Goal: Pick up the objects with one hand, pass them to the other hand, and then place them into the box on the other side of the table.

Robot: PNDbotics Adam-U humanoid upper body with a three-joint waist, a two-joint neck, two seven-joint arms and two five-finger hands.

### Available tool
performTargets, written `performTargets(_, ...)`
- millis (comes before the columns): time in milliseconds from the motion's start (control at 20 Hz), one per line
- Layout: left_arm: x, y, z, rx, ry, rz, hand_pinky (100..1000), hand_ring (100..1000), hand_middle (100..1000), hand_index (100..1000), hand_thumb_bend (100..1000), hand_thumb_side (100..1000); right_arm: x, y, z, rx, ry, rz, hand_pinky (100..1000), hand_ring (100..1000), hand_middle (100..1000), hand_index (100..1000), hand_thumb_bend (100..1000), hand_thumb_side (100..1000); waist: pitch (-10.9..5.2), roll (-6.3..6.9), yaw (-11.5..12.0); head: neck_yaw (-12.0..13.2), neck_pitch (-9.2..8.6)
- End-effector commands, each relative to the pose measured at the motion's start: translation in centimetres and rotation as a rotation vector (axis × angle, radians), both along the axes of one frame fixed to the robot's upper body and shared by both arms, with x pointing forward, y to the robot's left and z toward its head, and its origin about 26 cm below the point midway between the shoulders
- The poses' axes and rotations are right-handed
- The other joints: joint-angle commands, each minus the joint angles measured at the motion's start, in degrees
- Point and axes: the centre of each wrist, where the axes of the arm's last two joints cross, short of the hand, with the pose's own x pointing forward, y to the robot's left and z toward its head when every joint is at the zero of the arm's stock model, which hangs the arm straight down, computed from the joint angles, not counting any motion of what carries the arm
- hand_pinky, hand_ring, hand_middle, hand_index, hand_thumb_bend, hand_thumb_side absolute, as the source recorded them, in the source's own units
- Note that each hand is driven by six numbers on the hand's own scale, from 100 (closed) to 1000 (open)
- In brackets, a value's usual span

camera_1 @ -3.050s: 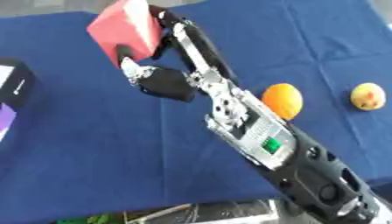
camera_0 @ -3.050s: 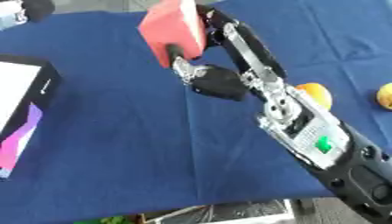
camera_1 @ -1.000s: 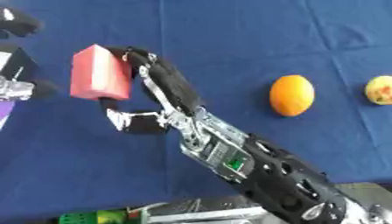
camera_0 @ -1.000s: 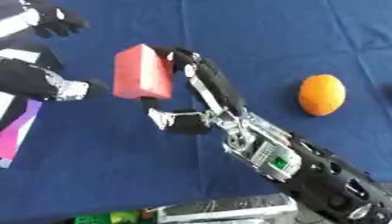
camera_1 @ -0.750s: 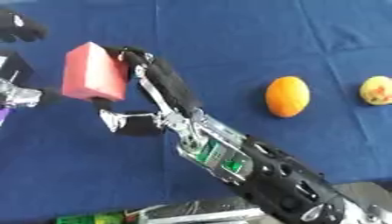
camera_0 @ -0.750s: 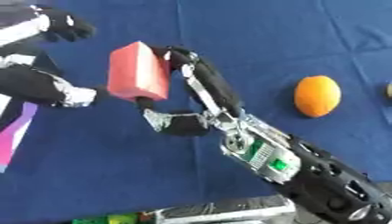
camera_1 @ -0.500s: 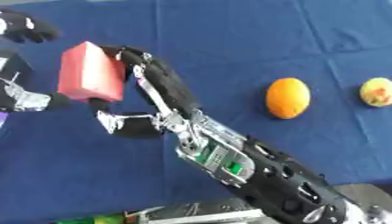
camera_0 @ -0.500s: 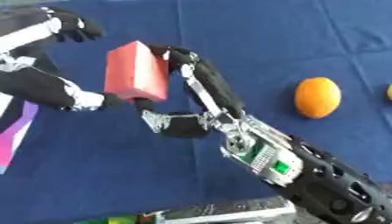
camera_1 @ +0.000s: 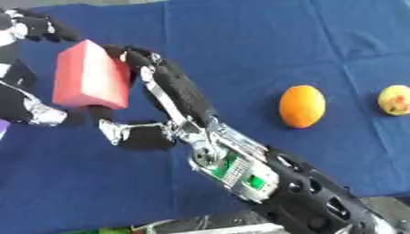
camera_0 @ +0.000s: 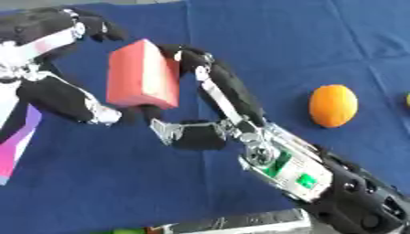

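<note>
Both hands meet at the red rectangular foam-like block (camera_0: 142, 74), held up above the dark blue tablecloth (camera_0: 264, 41). The right hand (camera_0: 204, 109) pinches it between long fingers and thumb; the left hand (camera_0: 48, 68) has its fingers spread wide around the block's left side. A round orange fruit (camera_0: 333, 105) and a yellowish-red fruit (camera_1: 396, 99) lie well apart at right
</note>
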Motion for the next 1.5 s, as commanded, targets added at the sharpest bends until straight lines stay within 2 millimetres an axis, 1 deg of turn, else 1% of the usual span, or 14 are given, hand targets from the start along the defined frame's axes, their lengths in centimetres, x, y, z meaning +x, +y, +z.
performTargets(50,-0.4,-0.1,0.9,0.009,-0.043,-0.007,889,868,818,896,689,441,-0.3,-0.3,1.1,0.008,-0.031,0.014,773,551,456,555,100,193,-1.05,0.12,0.07,0.13,-0.93)
performTargets(300,-0.4,-0.4,1.0,-0.038,-0.058,-0.019,880,857,792,883,648,450,-0.3,-0.1,0.9,-0.004,-0.022,0.023,774,550,456,555,100,207,-0.91,0.18,0.16,0.06,-1.01)
performTargets(450,-0.4,-0.4,1.0,-0.08,-0.057,-0.026,866,844,762,856,591,449,-0.2,-0.1,0.7,-0.014,-0.016,0.025,774,551,456,556,100,212,-0.85,0.2,0.23,0.0,-0.99)
performTargets(550,-0.4,-0.4,1.1,-0.109,-0.06,-0.03,854,823,725,827,534,436,-0.1,-0.1,0.6,-0.02,-0.012,0.024,774,551,456,556,100,216,-0.81,0.2,0.29,-0.03,-1.01)
performTargets(650,-0.4,-0.4,1.0,-0.137,-0.06,-0.036,846,798,684,794,464,421,0.0,-0.1,0.5,-0.024,-0.01,0.024,774,551,456,556,100,217,-0.76,0.19,0.37,-0.04,-1.0)
performTargets(700,-0.4,-0.4,1.0,-0.15,-0.056,-0.036,839,781,657,770,403,398,0.0,0.0,0.4,-0.025,-0.01,0.025,774,551,456,556,100,218,-0.72,0.17,0.39,-0.03,-0.98)
performTargets(750,-0.4,-0.4,1.0,-0.161,-0.051,-0.034,834,768,638,752,361,384,0.0,0.0,0.4,-0.025,-0.011,0.026,774,551,456,556,100,220,-0.69,0.15,0.4,-0.04,-0.97)
performTargets(800,-0.4,-0.4,0.9,-0.171,-0.043,-0.033,820,750,614,718,280,354,0.0,0.0,0.4,-0.024,-0.011,0.027,774,551,456,556,100,219,-0.65,0.12,0.4,-0.04,-0.97)
performTargets(900,-0.4,-0.4,0.8,-0.188,-0.031,-0.033,812,739,600,691,207,318,0.0,0.0,0.4,-0.025,-0.012,0.029,774,551,456,556,100,220,-0.58,0.06,0.41,0.0,-0.89)
performTargets(950,-0.4,-0.4,0.8,-0.195,-0.027,-0.035,809,732,591,678,144,292,0.0,0.0,0.4,-0.026,-0.011,0.03,774,551,456,556,100,224,-0.55,0.04,0.41,0.0,-0.87)
performTargets(1000,-0.4,-0.4,0.8,-0.202,-0.025,-0.041,808,728,585,669,102,281,0.1,0.0,0.3,-0.028,-0.01,0.03,774,551,457,556,100,224,-0.53,0.03,0.43,0.0,-0.85)
performTargets(1200,-0.4,-0.4,0.7,-0.204,-0.008,-0.069,803,723,575,649,100,243,0.2,0.0,0.1,-0.041,-0.008,0.031,778,556,460,559,100,230,-0.47,0.0,0.42,0.04,-0.8)
performTargets(1400,-0.3,-0.3,0.6,-0.2,-0.003,-0.079,797,711,566,640,100,277,0.4,-0.2,-0.3,-0.061,-0.008,0.017,785,574,478,579,100,228,-0.47,0.0,0.42,0.0,-0.85)
performTargets(1500,-0.3,-0.2,0.6,-0.207,-0.006,-0.078,792,693,552,627,100,291,0.5,-0.2,-0.5,-0.081,-0.011,0.013,792,603,512,619,100,155,-0.49,-0.02,0.44,-0.03,-0.85)
